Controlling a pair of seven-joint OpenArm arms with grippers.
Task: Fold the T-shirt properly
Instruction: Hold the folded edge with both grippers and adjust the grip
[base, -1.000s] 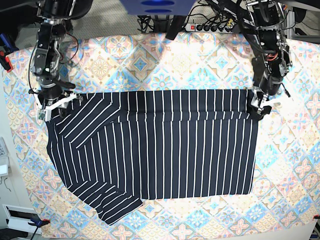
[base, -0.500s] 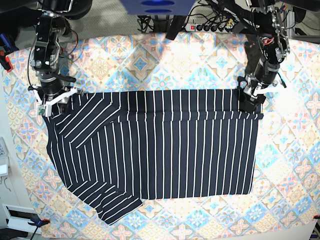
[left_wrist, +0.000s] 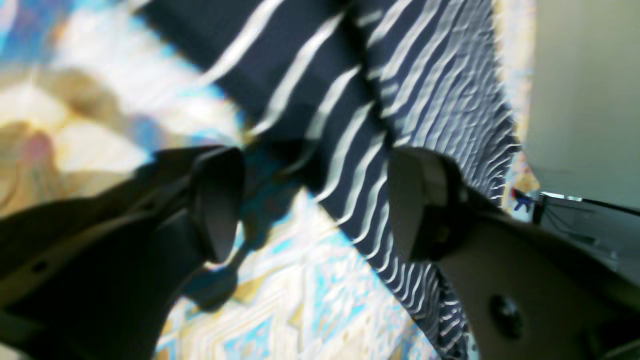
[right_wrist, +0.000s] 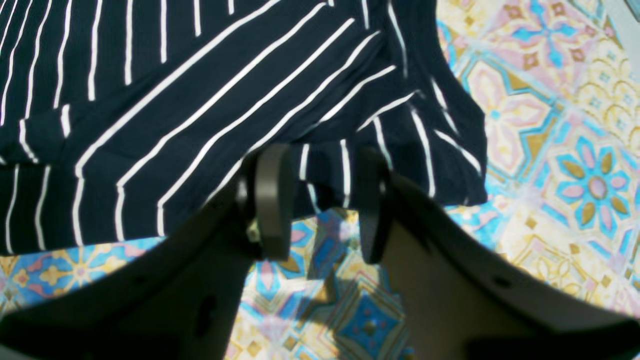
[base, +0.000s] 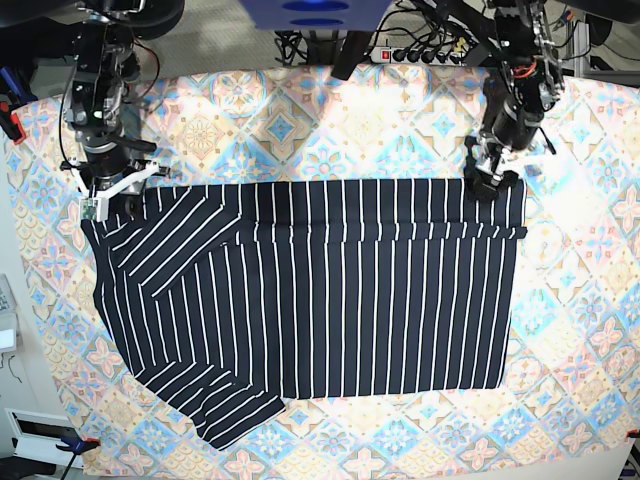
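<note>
The dark pinstriped T-shirt (base: 320, 290) lies flat on the patterned tablecloth (base: 300, 120), with its far edge folded over in a narrow band. My left gripper (base: 487, 183) is at the shirt's far right corner. In the left wrist view it (left_wrist: 315, 205) is partly open and blurred, with the shirt's edge (left_wrist: 350, 100) between and beyond the fingers. My right gripper (base: 105, 200) is at the far left sleeve corner. In the right wrist view it (right_wrist: 322, 200) is partly open, and the shirt's hem (right_wrist: 200, 100) lies just between the fingertips.
The tablecloth covers the whole table. One sleeve (base: 230, 410) sticks out at the near left. Cables lie beyond the left edge. A wall or panel (left_wrist: 585, 75) shows past the table's edge in the left wrist view.
My left gripper has moved away from the shirt's far right corner, up and slightly left. My right gripper has shifted a little toward the far edge. The shirt has hardly moved.
</note>
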